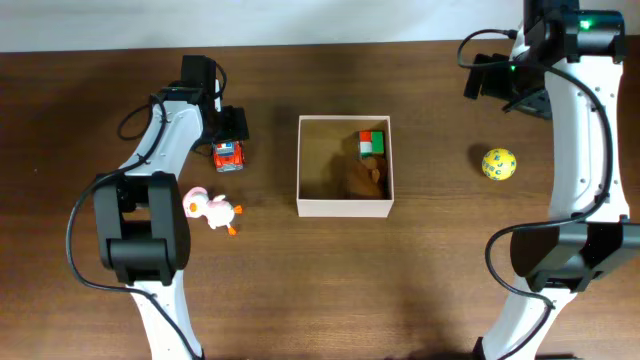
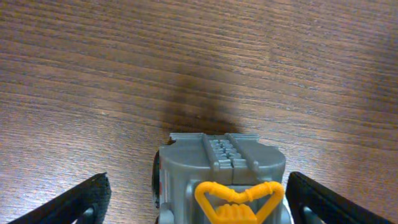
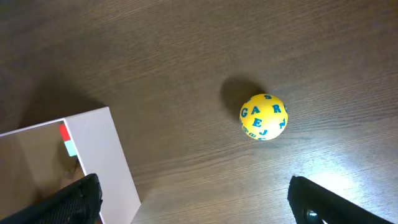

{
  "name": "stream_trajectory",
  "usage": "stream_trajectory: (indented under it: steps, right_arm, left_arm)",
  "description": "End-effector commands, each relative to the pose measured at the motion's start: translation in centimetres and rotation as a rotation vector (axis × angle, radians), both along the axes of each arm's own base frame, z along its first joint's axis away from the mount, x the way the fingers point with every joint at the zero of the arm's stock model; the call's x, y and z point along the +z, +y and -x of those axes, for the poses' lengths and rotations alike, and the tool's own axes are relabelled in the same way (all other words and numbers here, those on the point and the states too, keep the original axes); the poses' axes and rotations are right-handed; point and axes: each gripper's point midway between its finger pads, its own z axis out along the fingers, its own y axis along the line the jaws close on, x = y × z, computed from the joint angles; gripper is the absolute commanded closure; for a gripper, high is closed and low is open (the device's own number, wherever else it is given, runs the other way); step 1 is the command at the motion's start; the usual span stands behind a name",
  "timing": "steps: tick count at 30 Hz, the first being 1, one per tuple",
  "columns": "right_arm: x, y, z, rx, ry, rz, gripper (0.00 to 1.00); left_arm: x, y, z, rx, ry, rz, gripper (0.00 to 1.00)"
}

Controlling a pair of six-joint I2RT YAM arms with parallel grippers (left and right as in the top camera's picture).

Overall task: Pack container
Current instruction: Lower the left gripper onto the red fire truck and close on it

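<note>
- The left gripper (image 2: 205, 202) stands spread wide over a grey and red toy car (image 2: 217, 168) on the dark wooden table (image 1: 300, 290), left of the container. One black finger (image 2: 87, 202) is on each side of the car.
- A gap of bare wood shows between each finger and the car's body, so the toy appears ungrasped. The lowest part of the fingers runs out of the wrist view, so contact there cannot be ruled out.
- The right gripper (image 3: 202, 199) is fully released and empty, hanging above the table at the far right. Its two dark fingers frame bare wood and part of the container's white wall at the near edge of its own view.
- A yellow ball (image 3: 263, 116) printed with blue letters lies right of the container and well apart from it. It sits beyond the right gripper's open fingers and touches neither.
- The container (image 1: 345, 208), a square white-walled box with a tan inside, sits at the middle of the table between the two arms.
- Inside it, against the right wall, a green, red and white block (image 1: 372, 143) lies at the far corner, with a brown toy (image 1: 365, 178) just nearer.
- A pink and white duck (image 1: 212, 210) with orange feet lies on the table near the left arm, nearer than the car.
</note>
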Motion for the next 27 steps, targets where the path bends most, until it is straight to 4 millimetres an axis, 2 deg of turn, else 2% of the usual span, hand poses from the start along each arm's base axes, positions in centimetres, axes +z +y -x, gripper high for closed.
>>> stream_trajectory:
  steps: [1,13,19,27]
  right_arm:
    - [0.5,-0.2,-0.2,0.003,-0.015,0.011,0.01]
    - [0.5,-0.2,-0.2,0.003,-0.015,0.011,0.01]
    - [0.5,-0.2,-0.2,0.003,-0.015,0.011,0.01]
    - [0.5,-0.2,-0.2,0.003,-0.015,0.011,0.01]
  left_arm:
    - [0.0,-0.1,-0.2,0.006,-0.001,-0.002,0.05]
    - [-0.5,-0.3,0.1,-0.014,0.006,0.005,0.01]
    - [-0.9,-0.8,0.1,-0.093,0.004,-0.013,0.00]
    - [-3.1,-0.8,0.7,-0.095,0.058,-0.013,0.00]
